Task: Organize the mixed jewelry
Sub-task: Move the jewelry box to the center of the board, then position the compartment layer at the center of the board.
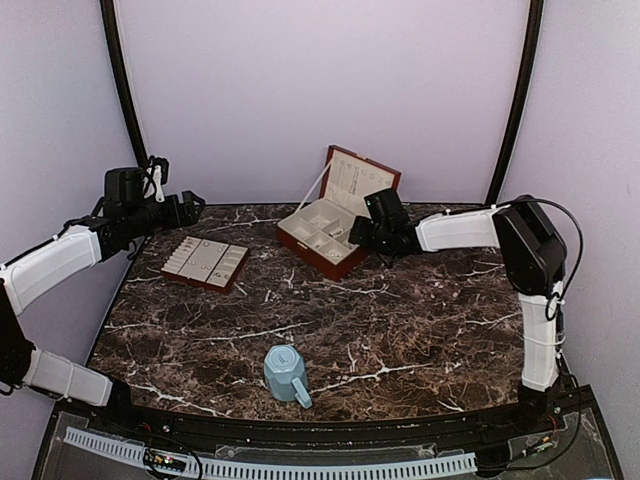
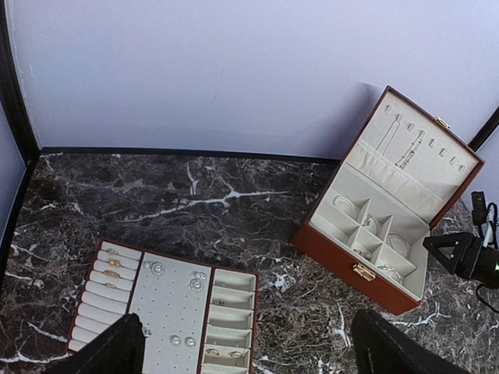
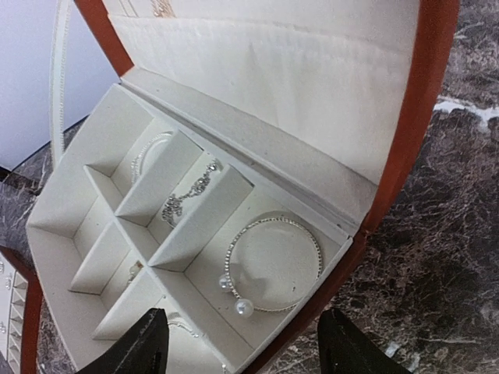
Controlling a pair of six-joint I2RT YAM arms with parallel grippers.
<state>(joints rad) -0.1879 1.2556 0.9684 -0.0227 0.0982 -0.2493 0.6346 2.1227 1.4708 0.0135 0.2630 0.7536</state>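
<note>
Right wrist: bracelet (image 3: 243, 307) just beyond gripper (image 3: 245, 352)

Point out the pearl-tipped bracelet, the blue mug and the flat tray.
pearl-tipped bracelet (image 3: 243, 307), right wrist view, larger pearl.
blue mug (image 1: 284, 370), top view, its body.
flat tray (image 2: 168, 308), left wrist view, bare middle panel.

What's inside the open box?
A pearl-tipped bangle, a sparkly chain, a thin hoop and a small ring lie in separate compartments. The nearest compartment is partly hidden by the right hand.

The dark marble table (image 1: 400, 320) is occupied by a flat brown tray (image 1: 205, 262) toward the far left corner, an open box (image 1: 325, 232) at the far edge, and a blue mug (image 1: 286, 372) by the near edge.
</note>
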